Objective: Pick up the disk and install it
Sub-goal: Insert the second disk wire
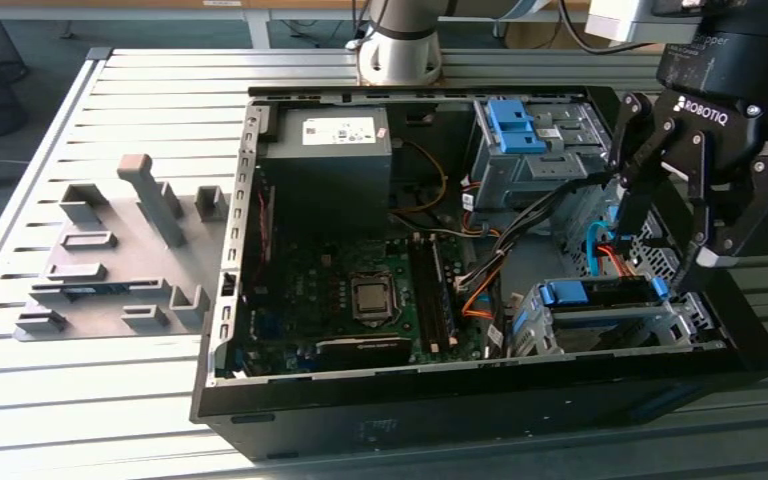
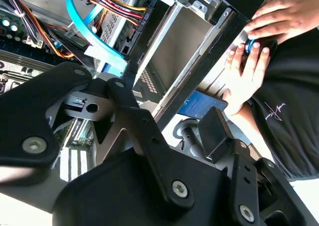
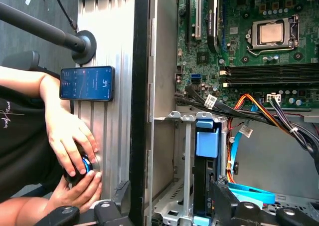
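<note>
Blue-framed disk [image 1: 604, 295] sits in the drive cage at the case's front corner; gripper [image 1: 671, 225] hovers just above, jaws partly open, empty. Probably rigid, fairly heavy, shock-sensitive; grip the plastic frame edges
</note>
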`<state>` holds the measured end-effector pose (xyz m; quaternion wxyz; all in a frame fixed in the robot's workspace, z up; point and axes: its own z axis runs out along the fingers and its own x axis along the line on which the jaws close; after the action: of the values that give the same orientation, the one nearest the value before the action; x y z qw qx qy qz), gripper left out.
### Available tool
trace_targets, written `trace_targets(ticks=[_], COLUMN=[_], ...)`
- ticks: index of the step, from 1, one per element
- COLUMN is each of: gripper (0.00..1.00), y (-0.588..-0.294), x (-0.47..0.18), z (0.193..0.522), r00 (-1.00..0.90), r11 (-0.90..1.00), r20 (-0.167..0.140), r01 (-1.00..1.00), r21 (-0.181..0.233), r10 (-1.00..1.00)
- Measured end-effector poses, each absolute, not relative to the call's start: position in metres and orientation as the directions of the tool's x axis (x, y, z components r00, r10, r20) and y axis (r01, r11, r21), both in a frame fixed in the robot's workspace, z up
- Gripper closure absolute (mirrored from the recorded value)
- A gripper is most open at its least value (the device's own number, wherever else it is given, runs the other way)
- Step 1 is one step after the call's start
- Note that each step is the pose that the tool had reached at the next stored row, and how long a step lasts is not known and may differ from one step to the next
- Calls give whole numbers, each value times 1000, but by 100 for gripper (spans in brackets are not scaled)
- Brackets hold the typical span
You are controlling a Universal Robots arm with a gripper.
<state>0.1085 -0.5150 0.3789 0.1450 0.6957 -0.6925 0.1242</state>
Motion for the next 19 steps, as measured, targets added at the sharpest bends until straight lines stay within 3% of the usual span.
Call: trace_targets(ticks=[6,7,19], gripper=[26,33,33], y=[-514,-514,-502], x=[109,109,107], z=[380,380,379], r00=[10,10,7], r11=[1,1,4], r20=[372,372,357], r01=[-1000,-1000,-1000], r21=[30,30,30], r10=[-928,-928,-934])
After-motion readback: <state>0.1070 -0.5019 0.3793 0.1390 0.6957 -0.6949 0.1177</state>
